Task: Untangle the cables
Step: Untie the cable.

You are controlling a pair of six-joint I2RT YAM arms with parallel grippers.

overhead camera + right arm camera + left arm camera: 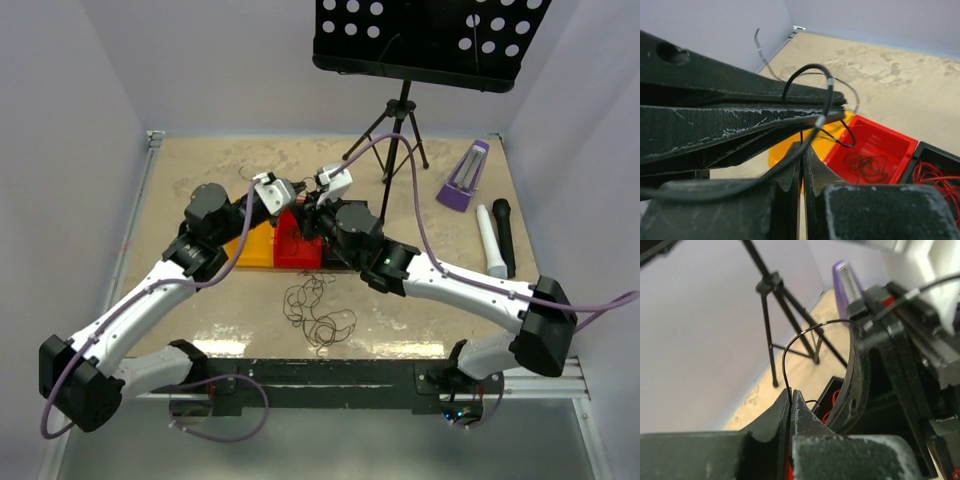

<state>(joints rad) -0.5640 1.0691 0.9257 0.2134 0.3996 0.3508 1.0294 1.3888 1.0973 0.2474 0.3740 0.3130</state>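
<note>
Above the bins at mid-table, the two arms are found nose to nose. The left gripper (791, 399) is clamped tight on a black cable (783, 362), which is sprung up out of the tips and arched over toward the other arm. The right gripper (801, 150) is closed too, and the same black strand seems to be nipped between its tips, though so thin a line is hard to confirm from that wrist view. Now the risk: with one short span held at two points, any pull apart would be taken up at once. The cable could be yanked taut, slipped from one grip, or stretched out of its curl. A loop is draped across the left finger in the right wrist view, so a snag could be caused there by a careless lift. A lower strand is trailed down toward the red bin (890, 145), and the coil (867, 167) lying in it might be dragged out if the two are joined; that cannot be told. As for looks: the black cable is string-thin, glossy and springy, set in loose curls. Red cables (937, 175) are bundled in the black bin (913, 162). A dark tangle (318, 310) is spread on the table (200, 170) just in front of the bins, well apart from both grippers, with its loops overlapped and not yet sorted.
</note>
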